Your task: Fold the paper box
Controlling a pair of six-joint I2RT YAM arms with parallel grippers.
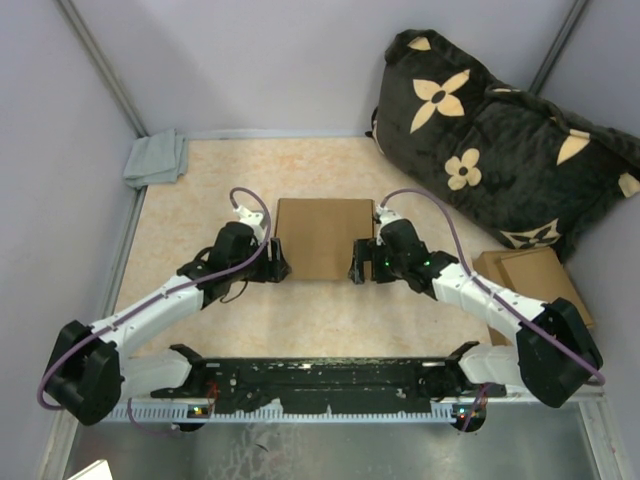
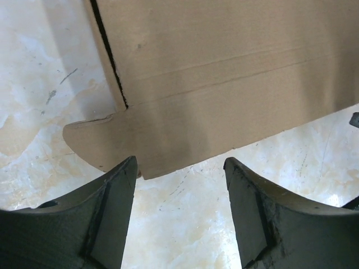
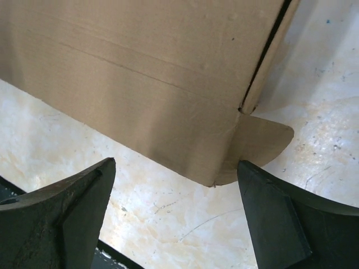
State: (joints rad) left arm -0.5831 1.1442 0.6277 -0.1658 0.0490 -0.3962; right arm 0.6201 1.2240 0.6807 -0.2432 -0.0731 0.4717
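The paper box [image 1: 322, 237] is plain brown cardboard and lies in the middle of the table with its lid down. My left gripper [image 1: 276, 268] is open at the box's near left corner, apart from it. In the left wrist view the box [image 2: 224, 84] fills the top, with a rounded tab sticking out at its left, and my open left gripper [image 2: 179, 168] frames bare table below it. My right gripper [image 1: 357, 268] is open at the near right corner. In the right wrist view the box [image 3: 146, 73] shows a rounded tab at its right, above my open right gripper [image 3: 176, 168].
A pile of flat brown cardboard sheets [image 1: 535, 280] lies at the right table edge behind the right arm. A big black cushion with cream flowers [image 1: 500, 140] fills the back right corner. A grey cloth [image 1: 156, 158] lies at the back left. Walls close in both sides.
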